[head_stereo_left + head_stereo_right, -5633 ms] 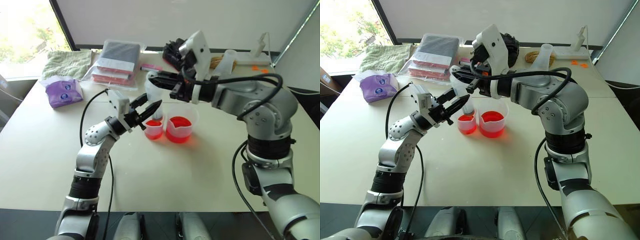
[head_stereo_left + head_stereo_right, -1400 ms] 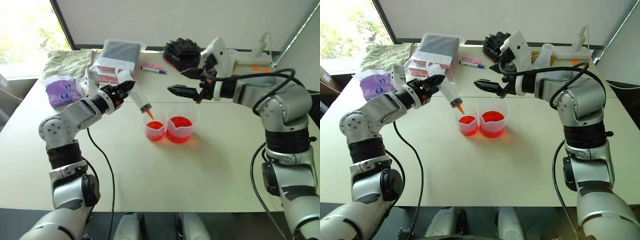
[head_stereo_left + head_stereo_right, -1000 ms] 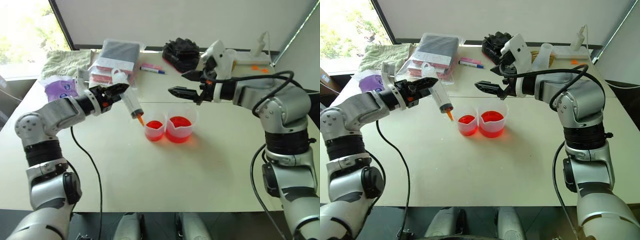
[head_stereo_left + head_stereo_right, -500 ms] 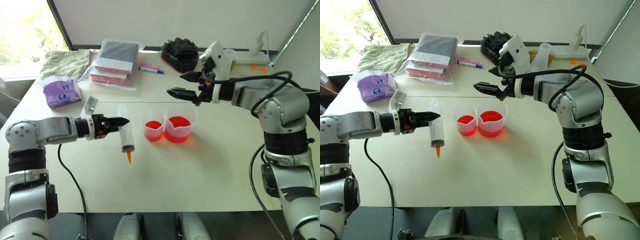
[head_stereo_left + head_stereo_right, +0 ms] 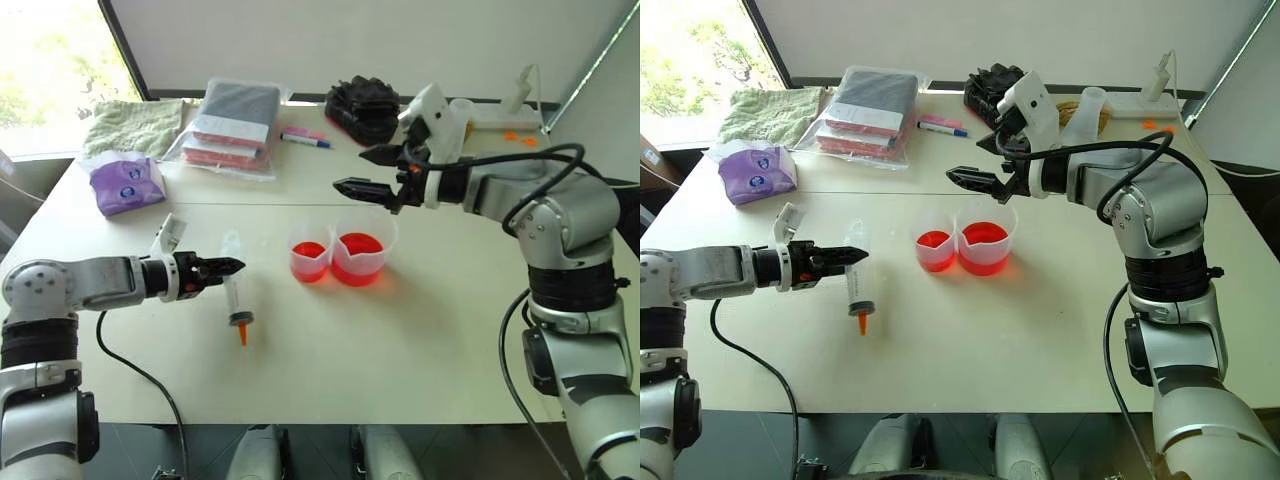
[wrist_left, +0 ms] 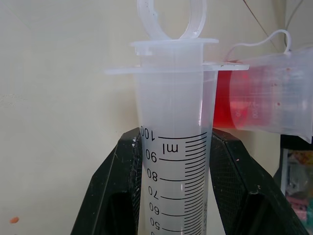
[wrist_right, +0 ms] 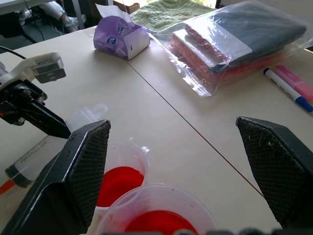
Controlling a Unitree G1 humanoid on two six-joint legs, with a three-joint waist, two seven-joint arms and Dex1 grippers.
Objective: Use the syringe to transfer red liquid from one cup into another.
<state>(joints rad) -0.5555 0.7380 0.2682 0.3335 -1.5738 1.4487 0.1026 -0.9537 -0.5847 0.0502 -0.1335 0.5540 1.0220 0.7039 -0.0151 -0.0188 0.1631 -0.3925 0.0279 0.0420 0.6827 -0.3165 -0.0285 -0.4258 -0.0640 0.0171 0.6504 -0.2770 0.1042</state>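
Whereas half a second earlier the syringe point(image 5: 236, 300) hung higher and nearer the narrower cup point(image 5: 309, 260), the left eye view showed it lower, orange tip at the counter point(image 5: 400, 330), gripped by the left claw point(image 5: 228, 266). Right claw point(image 5: 362, 170) hovered wide open above the spouted cup point(image 5: 358, 259). Left wrist view: black fingers point(image 6: 113, 181) flanked the barrel below its flange.

Near half of the desk point(image 5: 400, 340) lies bare. Mid-desk, the narrower cup point(image 5: 309, 258) and spouted cup point(image 5: 358, 257) stand touching; the right hand point(image 5: 362, 171) hovers just beyond them, a bagged bundle point(image 5: 232, 125) far left.
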